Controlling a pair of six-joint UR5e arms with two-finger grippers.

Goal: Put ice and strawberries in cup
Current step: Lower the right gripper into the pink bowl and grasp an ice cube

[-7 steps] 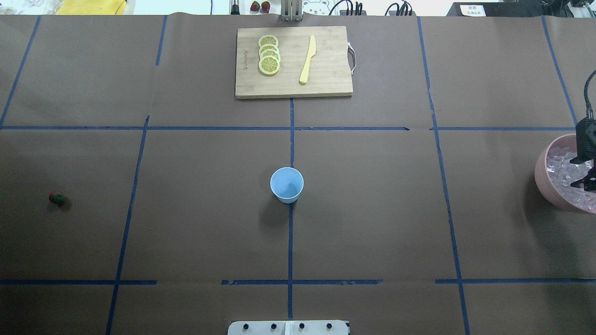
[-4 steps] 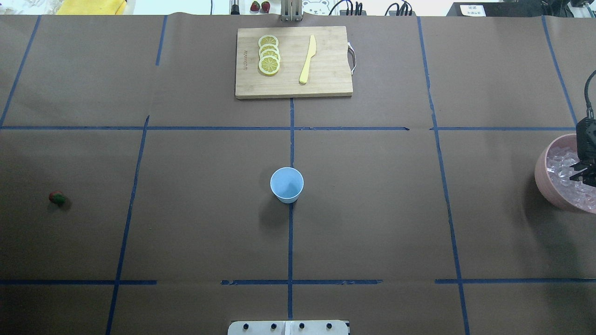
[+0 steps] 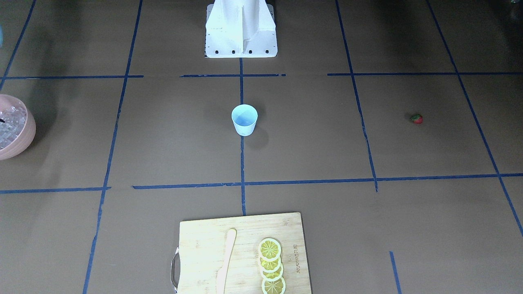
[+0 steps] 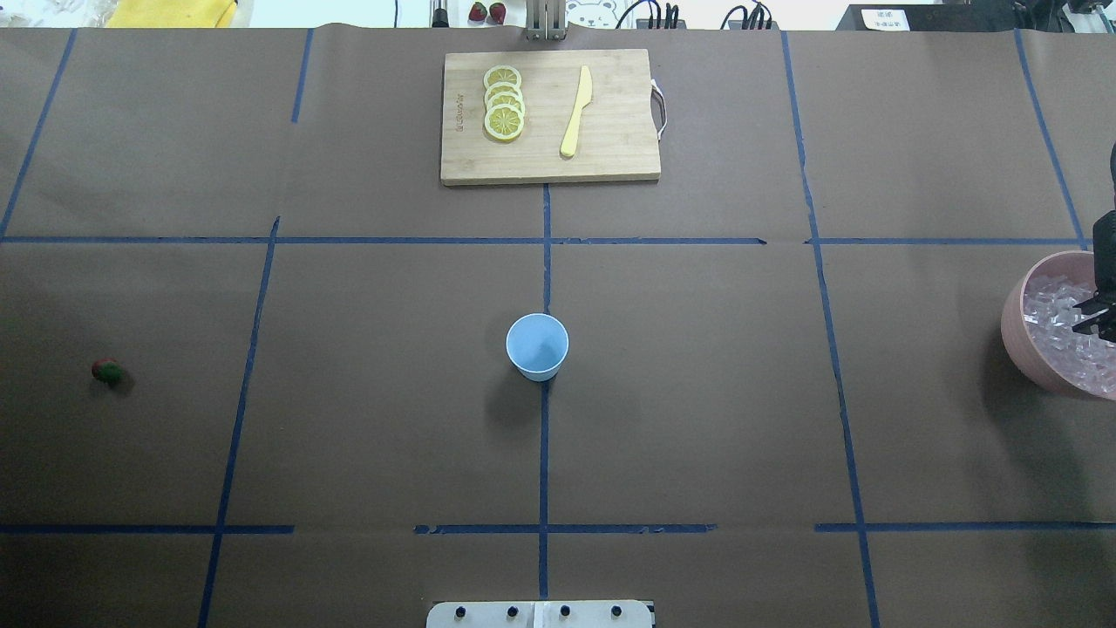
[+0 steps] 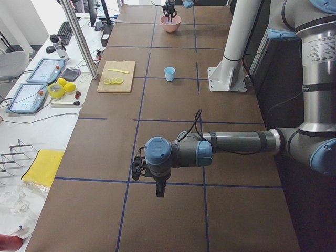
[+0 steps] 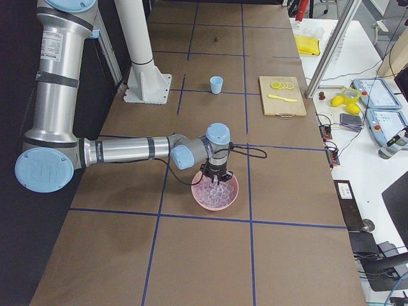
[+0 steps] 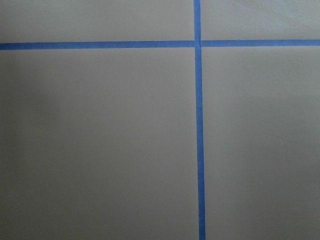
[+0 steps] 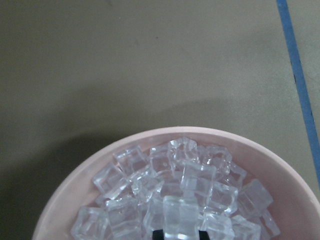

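The pale blue cup stands upright at the table's middle, also in the front view. The tiny red strawberry lies far left on the table. Several ice cubes fill the pink bowl at the right edge. My right gripper is down in the bowl; the right wrist view shows its dark tips either side of one ice cube, shut on it. My left gripper shows only in the exterior left view, hanging low over bare table, and I cannot tell if it is open or shut.
A wooden cutting board at the far middle carries lemon slices and a yellow knife. The robot's white base stands at the near middle edge. Blue tape lines cross the brown table cover.
My right gripper has stayed over the bowl, and its fingers have drawn closer together. The cup and strawberry have not moved.
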